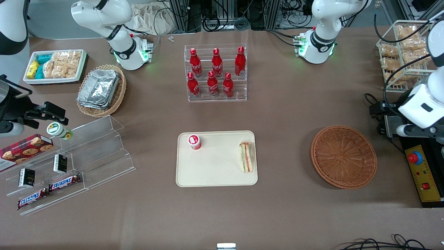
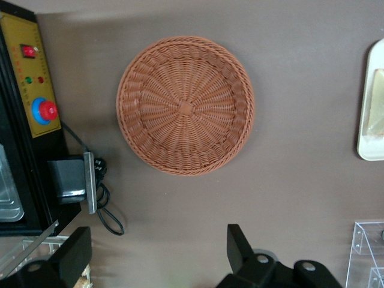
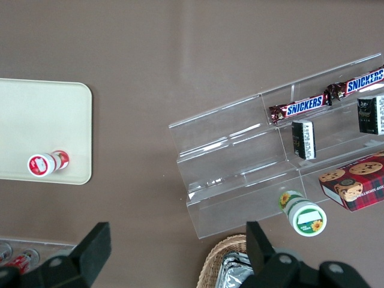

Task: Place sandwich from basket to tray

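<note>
A: Sandwich [image 1: 246, 157] position?
B: On tray [image 1: 216, 173], lying along the edge nearest the basket [image 1: 343, 156]; red-capped cup [image 1: 195, 141] at a farther corner.
A: Basket?
B: On table [image 1: 277, 114], toward working arm's end.
A: Gripper [image 2: 157, 255]?
B: Above table near basket, fingers [image 2: 240, 246] spread, holding nothing.

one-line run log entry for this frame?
sandwich: on tray, beside red cup | basket: empty | gripper: open, holding nothing, above table near basket | state: placement looks done
</note>
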